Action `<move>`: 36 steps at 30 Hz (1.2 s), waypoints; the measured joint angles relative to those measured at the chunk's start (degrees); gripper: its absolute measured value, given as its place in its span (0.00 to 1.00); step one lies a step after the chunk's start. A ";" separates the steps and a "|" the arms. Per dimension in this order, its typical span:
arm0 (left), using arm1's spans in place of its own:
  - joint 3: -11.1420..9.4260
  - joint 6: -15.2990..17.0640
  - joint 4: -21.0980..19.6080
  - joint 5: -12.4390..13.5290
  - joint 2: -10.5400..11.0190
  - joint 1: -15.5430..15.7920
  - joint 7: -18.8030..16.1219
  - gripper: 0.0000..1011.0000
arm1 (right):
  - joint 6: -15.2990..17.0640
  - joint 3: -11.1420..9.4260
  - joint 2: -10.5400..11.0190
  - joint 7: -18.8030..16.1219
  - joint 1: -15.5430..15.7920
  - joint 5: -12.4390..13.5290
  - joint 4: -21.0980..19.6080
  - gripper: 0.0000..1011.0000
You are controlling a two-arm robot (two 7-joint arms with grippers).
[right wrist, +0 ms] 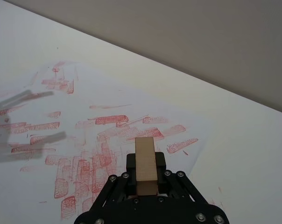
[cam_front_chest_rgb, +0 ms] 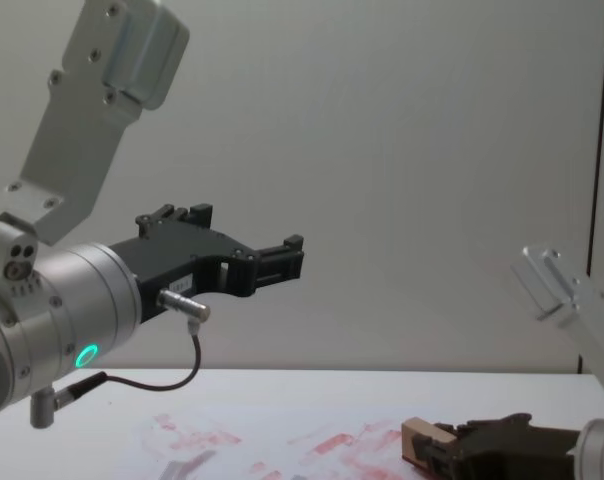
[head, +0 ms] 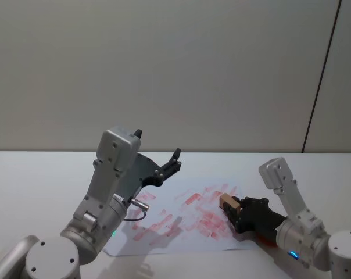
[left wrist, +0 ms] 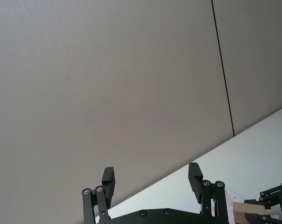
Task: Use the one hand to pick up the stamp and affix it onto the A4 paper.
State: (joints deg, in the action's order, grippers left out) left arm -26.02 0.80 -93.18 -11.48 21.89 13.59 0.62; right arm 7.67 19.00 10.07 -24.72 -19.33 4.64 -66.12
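— Where is the stamp (right wrist: 145, 161) sitting?
— I am clamping it in my right gripper (head: 233, 209), jaws pressing on its sides, low over the right part of the A4 paper (head: 181, 224); whether it is touching the sheet, I cannot tell.
— And your other arm?
— My left gripper (left wrist: 151, 179) is hanging above the table (head: 36, 174), over the paper's left half, jaws spread wide, holding nothing.

Left hand (head: 175, 161): arm raised, wrist level, fingers spread apart. Right hand (head: 236, 210): arm low, fingers clamped with the stamp (head: 226, 201) between them.
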 joint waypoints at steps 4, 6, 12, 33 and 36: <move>0.00 0.00 0.00 0.00 0.00 0.00 0.00 0.99 | 0.18 0.01 0.06 -0.10 0.00 -0.05 -0.01 0.21; 0.00 0.00 0.00 0.00 0.00 0.00 0.00 0.99 | 0.21 0.00 0.11 -0.12 0.04 0.10 -0.08 0.21; 0.00 0.00 0.00 0.00 0.00 0.00 0.00 0.99 | -0.30 -0.24 0.49 0.00 0.62 1.41 -1.25 0.21; 0.00 0.00 0.00 0.00 0.00 0.00 0.00 0.99 | -2.21 -3.53 5.99 2.13 7.99 8.55 -15.09 0.21; 0.00 0.00 0.00 0.00 0.00 0.00 0.00 0.99 | -1.79 -3.99 7.09 2.20 9.46 9.01 -16.95 0.21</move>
State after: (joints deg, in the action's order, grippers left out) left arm -26.03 0.80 -93.18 -11.48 21.89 13.59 0.62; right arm 5.88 15.01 17.17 -22.53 -9.86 13.64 -83.07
